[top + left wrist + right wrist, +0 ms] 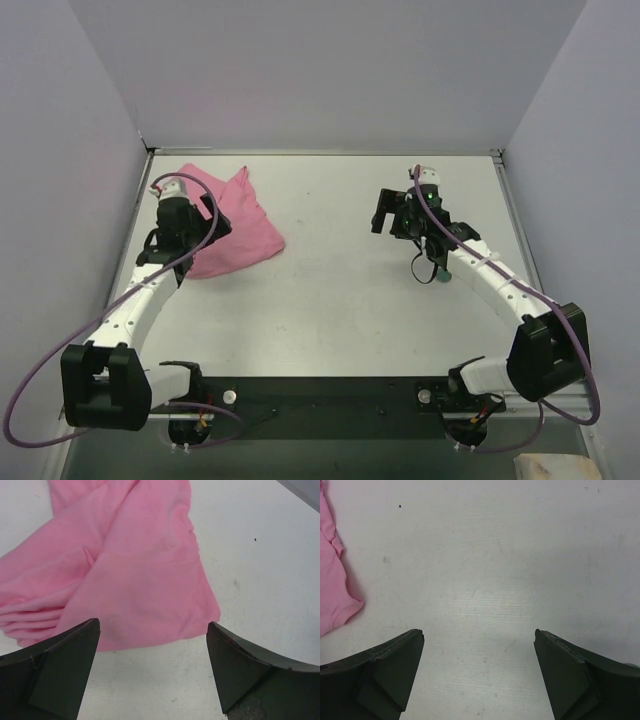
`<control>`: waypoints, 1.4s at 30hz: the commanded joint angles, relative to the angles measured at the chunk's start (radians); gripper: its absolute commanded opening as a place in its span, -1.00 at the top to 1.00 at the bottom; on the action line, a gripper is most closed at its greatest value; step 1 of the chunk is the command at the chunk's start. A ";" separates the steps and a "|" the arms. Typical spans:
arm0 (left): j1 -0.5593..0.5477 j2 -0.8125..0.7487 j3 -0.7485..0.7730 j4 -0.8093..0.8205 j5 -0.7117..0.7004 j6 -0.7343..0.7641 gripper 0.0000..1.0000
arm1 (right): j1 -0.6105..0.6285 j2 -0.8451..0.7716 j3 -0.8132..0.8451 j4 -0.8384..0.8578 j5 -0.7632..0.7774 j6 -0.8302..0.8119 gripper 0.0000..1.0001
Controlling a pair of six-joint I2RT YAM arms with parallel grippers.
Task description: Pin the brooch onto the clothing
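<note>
Shirt [240,230] lies crumpled at ten o'clock on the table [340,300]. Left gripper [152,630] hangs over its edge, jaws wide; right gripper [479,632] at two o'clock, equally wide

This looks like a robotics lab test cell. A bare white tabletop [350,300] is boxed in on three sides by plain pale panels [320,70]. A left arm [135,305] and a right arm [495,278] are bolted to a black base strip [330,400] at its near edge, with purple cables [60,347] looping off them.
</note>
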State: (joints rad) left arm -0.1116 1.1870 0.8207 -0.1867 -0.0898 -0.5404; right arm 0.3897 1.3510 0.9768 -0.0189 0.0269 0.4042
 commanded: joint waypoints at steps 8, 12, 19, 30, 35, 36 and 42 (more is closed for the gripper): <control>0.141 0.135 0.240 -0.127 -0.082 -0.041 -0.94 | 0.023 0.056 0.048 -0.010 -0.018 0.021 -1.00; 0.155 0.311 0.360 -0.220 -0.123 -0.021 -0.95 | 0.026 0.082 0.053 -0.013 -0.048 0.021 -1.00; 0.210 0.517 0.390 -0.211 -0.057 -0.027 -0.94 | 0.031 0.108 0.056 -0.021 -0.084 0.018 -1.00; 0.213 0.634 0.345 -0.142 -0.058 -0.027 -0.58 | 0.031 0.126 0.051 -0.032 -0.091 0.010 -1.00; 0.213 0.635 0.345 -0.128 -0.008 -0.012 0.58 | 0.031 0.129 0.059 -0.041 -0.094 0.010 -1.00; 0.213 0.619 0.347 -0.128 -0.005 -0.009 0.78 | 0.031 0.129 0.062 -0.042 -0.096 0.010 -1.00; 0.210 0.443 0.293 -0.074 0.022 0.034 0.94 | 0.031 0.120 0.077 -0.062 -0.097 0.010 -1.00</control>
State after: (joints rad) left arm 0.0990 1.7958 1.1442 -0.3393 -0.1169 -0.5388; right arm 0.4141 1.4708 0.9997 -0.0494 -0.0650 0.4183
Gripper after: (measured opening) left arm 0.124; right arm 1.000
